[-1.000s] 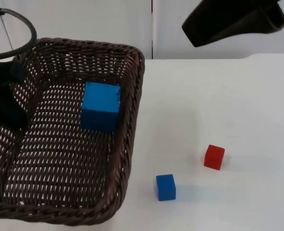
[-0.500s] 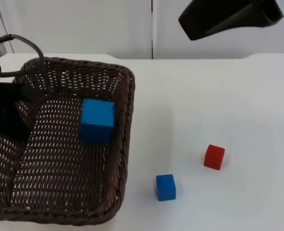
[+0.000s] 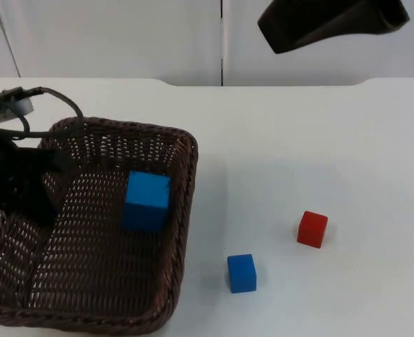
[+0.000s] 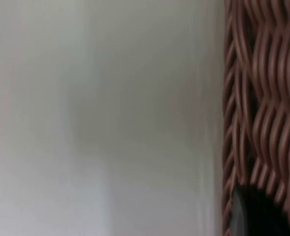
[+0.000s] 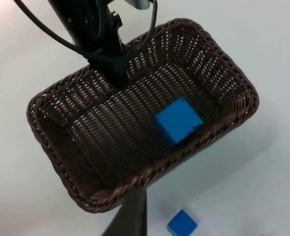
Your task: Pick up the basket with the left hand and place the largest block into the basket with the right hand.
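The left tool (image 3: 24, 189) is at the basket's (image 3: 182, 203) left wall, clamped on the wicker there, with one black fingertip (image 4: 255, 211) pressed against the weave in the left wrist view. The basket, dark brown and rectangular, takes up the left part of the white desk (image 3: 319, 140). Inside the basket lies the large blue block (image 3: 145, 201), resting on the woven floor close to the basket's right wall; the right wrist view shows it there too (image 5: 178, 121), near the long wall and away from the left arm. To the right of the basket, just beyond its near right corner, a small blue block (image 3: 241, 273) sits on the desk. Further right of the basket, well apart from it, a small red block (image 3: 312, 229) sits beside the small blue one. The right tool (image 3: 326, 24) hangs high above the desk, beyond the basket's far right corner; whether its fingers are apart or together I cannot tell.
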